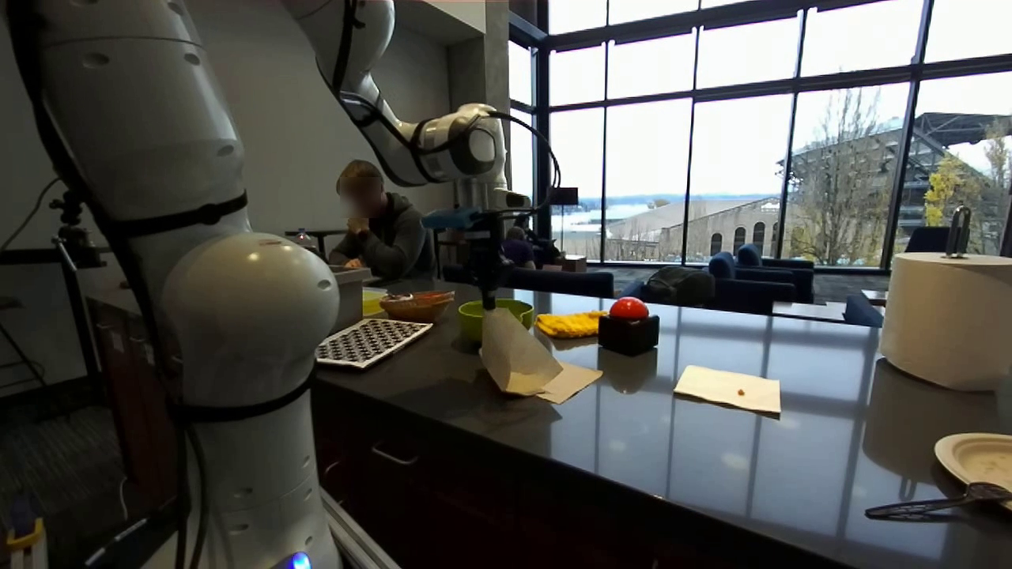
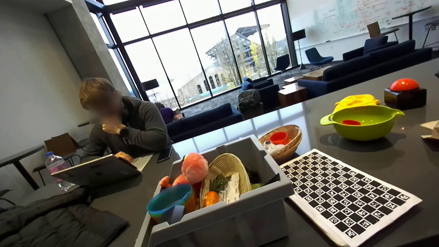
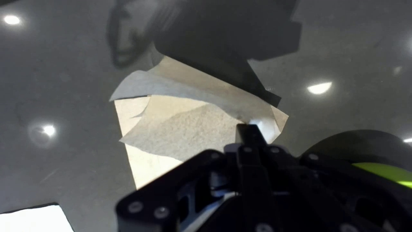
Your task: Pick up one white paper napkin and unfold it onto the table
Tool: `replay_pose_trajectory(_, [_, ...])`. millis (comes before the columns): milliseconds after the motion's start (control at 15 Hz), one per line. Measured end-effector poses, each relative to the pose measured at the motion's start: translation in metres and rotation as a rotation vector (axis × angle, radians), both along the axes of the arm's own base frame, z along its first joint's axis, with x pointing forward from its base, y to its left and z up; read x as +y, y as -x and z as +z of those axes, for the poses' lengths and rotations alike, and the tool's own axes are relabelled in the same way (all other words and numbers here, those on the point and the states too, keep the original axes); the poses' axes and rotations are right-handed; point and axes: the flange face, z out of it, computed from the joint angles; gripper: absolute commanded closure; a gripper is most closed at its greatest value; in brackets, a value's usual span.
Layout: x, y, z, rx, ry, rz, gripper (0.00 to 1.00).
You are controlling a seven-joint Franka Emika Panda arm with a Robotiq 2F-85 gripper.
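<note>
My gripper (image 1: 489, 300) is shut on the upper corner of the white paper napkin (image 1: 510, 352). The napkin hangs down, curled and partly opened, its lower edge at a flat pale napkin (image 1: 575, 382) on the dark glossy table (image 1: 632, 450). In the wrist view my closed fingertips (image 3: 247, 127) pinch the napkin (image 3: 193, 129), which spreads in curved layers above the flat napkin (image 3: 151, 166). I cannot tell how far its lower edge touches. In an exterior view only a small part of the paper (image 2: 435, 132) shows at the right edge, and the gripper is out of view.
A green bowl (image 1: 518, 312), yellow cloth (image 1: 571, 324) and red button box (image 1: 628, 336) stand behind. Another napkin with a crumb (image 1: 715, 385), the paper roll (image 1: 945, 324) and a plate (image 1: 976, 450) lie farther right. A checkered board (image 2: 346, 195) and grey bin (image 2: 223, 223) are left of the bowl.
</note>
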Motion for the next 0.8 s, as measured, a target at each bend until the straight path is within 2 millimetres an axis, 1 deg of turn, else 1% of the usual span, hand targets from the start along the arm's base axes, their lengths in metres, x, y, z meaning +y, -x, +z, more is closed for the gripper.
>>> replay_pose_trajectory(200, [0.008,0.012,-0.009,0.020,0.011,0.024,1.00])
replay_pose_trajectory(333, [0.010,0.018,-0.016,0.034,0.014,0.027,1.00])
replay_pose_trajectory(533, [0.006,0.028,-0.025,0.083,0.027,0.019,1.00])
replay_pose_trajectory(800, [-0.003,0.048,-0.042,0.238,-0.005,-0.035,1.00])
